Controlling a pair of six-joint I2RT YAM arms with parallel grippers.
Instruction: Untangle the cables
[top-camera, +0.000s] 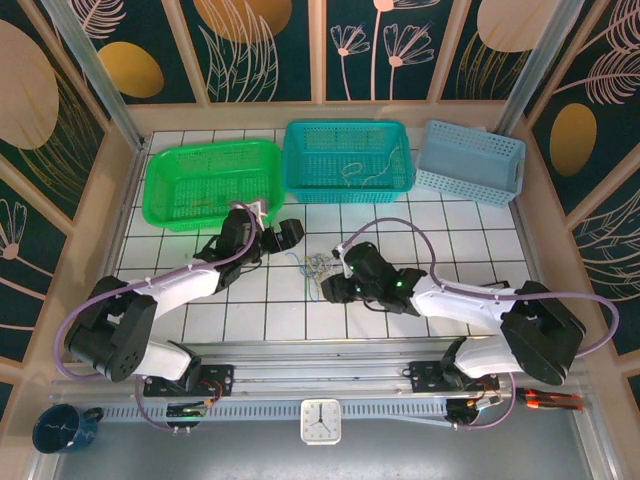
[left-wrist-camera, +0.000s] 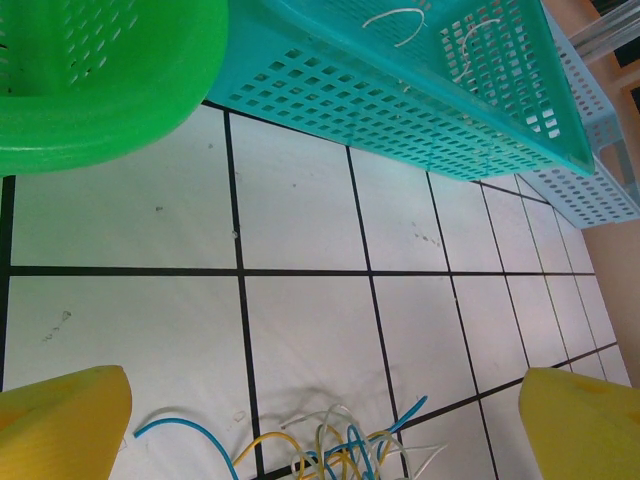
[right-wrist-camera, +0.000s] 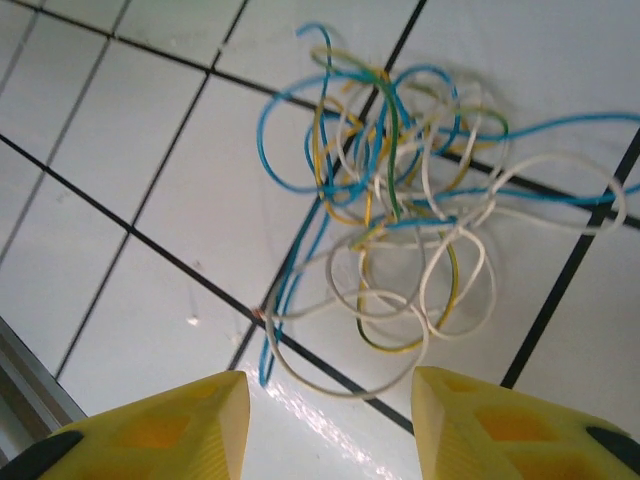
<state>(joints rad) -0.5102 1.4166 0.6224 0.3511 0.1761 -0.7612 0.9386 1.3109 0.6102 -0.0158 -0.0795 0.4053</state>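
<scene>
A loose tangle of cables (top-camera: 316, 266) in white, yellow and light blue lies on the tiled table between the two arms. In the right wrist view the cables (right-wrist-camera: 400, 190) spread just beyond my right gripper (right-wrist-camera: 330, 385). Its yellow fingers (right-wrist-camera: 170, 430) stand apart, with bare tile between them. My right gripper (top-camera: 337, 287) sits just right of and below the pile. My left gripper (top-camera: 290, 233) hovers to the pile's upper left, wide open. The left gripper (left-wrist-camera: 325, 385) is empty, and the cables (left-wrist-camera: 345, 445) lie at the frame's lower edge.
Three baskets line the far side: green (top-camera: 160, 190), teal (top-camera: 347, 126) and light blue (top-camera: 470, 130). A few thin wires (top-camera: 362, 168) lie inside the teal basket (left-wrist-camera: 330, 95). The green basket (left-wrist-camera: 150, 110) is close to the left gripper. Purple hoses loop along both arms.
</scene>
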